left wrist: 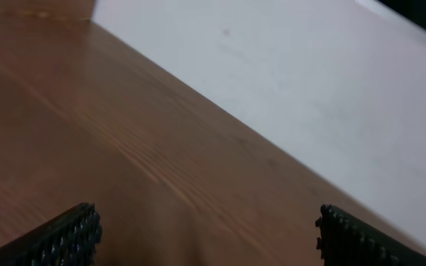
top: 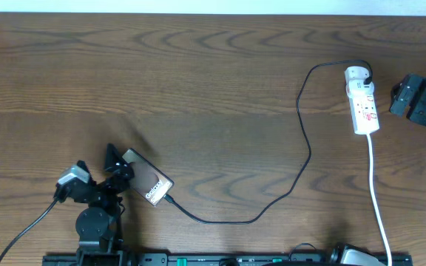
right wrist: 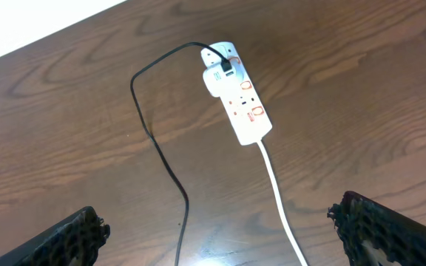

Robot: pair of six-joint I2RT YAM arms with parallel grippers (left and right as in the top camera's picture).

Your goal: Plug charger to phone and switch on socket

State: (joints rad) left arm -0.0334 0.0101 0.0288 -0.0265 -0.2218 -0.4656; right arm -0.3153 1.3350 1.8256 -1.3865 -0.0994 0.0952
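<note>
— Where's everything?
— The flat brownish-grey phone (top: 146, 182) lies near the wooden table's (top: 198, 74) front-left corner, with the thin black charger cable (top: 309, 151) reaching its edge. The narrow white plastic power strip (top: 362, 103) is by the right edge.
— Grippers?
— The left gripper (left wrist: 207, 225) and right gripper (right wrist: 217, 218) have their ribbed fingers apart, empty.
— Risk?
— An off-centre press on the red switch (right wrist: 256, 114) may slide the light strip, tugging the cable loose.

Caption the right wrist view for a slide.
Open right gripper facing the white socket, white charger plugged into its far end.
</note>
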